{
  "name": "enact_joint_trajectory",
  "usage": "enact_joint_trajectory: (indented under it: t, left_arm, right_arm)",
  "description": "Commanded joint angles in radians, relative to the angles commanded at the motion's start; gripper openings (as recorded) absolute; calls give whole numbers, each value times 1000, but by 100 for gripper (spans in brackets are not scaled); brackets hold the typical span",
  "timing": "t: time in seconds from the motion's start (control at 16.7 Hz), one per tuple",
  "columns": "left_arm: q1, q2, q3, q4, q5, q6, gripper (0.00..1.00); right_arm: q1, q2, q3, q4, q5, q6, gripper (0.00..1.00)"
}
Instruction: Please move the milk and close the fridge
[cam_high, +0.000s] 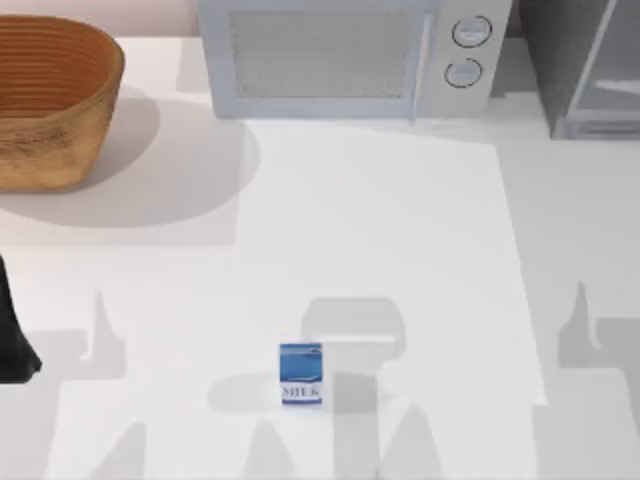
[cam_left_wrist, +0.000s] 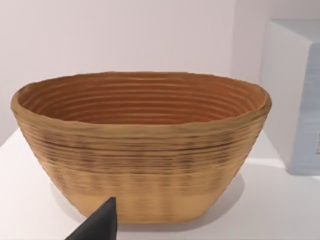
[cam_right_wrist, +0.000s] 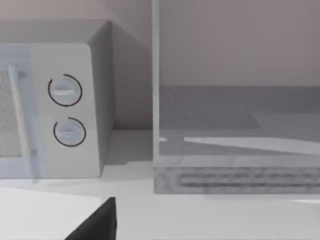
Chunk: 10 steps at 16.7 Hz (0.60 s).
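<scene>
The milk, a small carton with a blue top and white lower part, stands upright at the front middle of the table, with no gripper near it. The fridge is the grey cabinet at the back right. Its pale-framed glassy door angles outward. In the right wrist view the fridge faces the camera with its inside floor visible. A dark part of my right gripper sits low in that view. My left arm is at the table's left edge, and my left gripper faces the basket.
A woven basket stands at the back left, seen up close as the basket in the left wrist view. A white microwave with two round knobs sits at the back middle, beside the fridge. White tabletop lies around the milk.
</scene>
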Motion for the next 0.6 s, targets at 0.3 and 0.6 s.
enact_joint_trajectory:
  t: [0.3,0.6]
  left_arm:
    - [0,0,0,0,0,0,100]
    - [0,0,0,0,0,0,100]
  right_arm:
    - [177,145,5,137,172,4,100]
    - [354,289,9,273,340,7,100]
